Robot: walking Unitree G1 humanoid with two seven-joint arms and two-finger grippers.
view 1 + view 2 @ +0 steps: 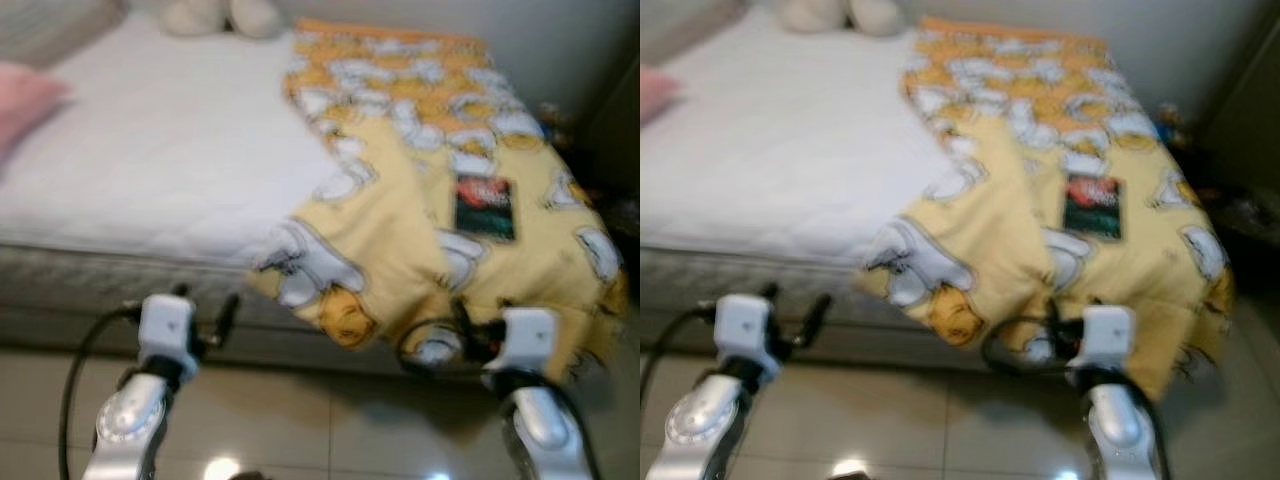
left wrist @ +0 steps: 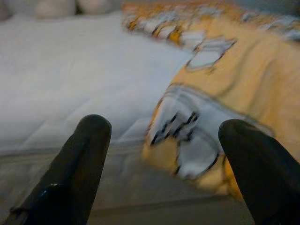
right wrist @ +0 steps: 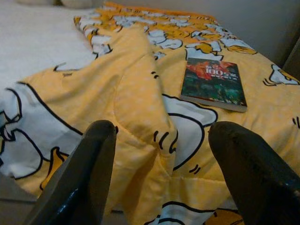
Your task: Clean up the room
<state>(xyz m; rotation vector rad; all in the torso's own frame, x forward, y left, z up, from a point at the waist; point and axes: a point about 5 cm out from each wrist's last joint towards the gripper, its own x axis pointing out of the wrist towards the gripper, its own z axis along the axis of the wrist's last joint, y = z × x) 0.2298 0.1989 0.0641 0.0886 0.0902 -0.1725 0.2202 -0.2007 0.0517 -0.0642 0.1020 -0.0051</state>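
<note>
**Blanket and book on bed; both pincers spread and holding nothing**

Head views: A yellow blanket (image 1: pixel 420 200) with white and orange cartoon figures covers the right part of the bed (image 1: pixel 150 150). It is rumpled, with a raised fold running along its length, and its near edge hangs over the bed's front toward the tiled floor (image 1: pixel 300 420). A dark-covered book (image 1: pixel 485 207) lies flat on the blanket, right of the fold. A pink pillow (image 1: pixel 25 100) sits at the bed's far left. The picture is blurred. The left pincer (image 1: pixel 205 305) is raised before the bed's front edge, left of the hanging blanket. The right pincer (image 1: pixel 1055 320) is raised just before the hanging edge.

Left wrist view: The left pincer's fingers (image 2: pixel 75 173) stand wide apart, empty, with the blanket's hanging corner and bare mattress beyond.

Right wrist view: The right pincer's fingers (image 3: pixel 86 173) stand wide apart, empty, near the fold; contact cannot be judged. The book lies beyond.
</note>
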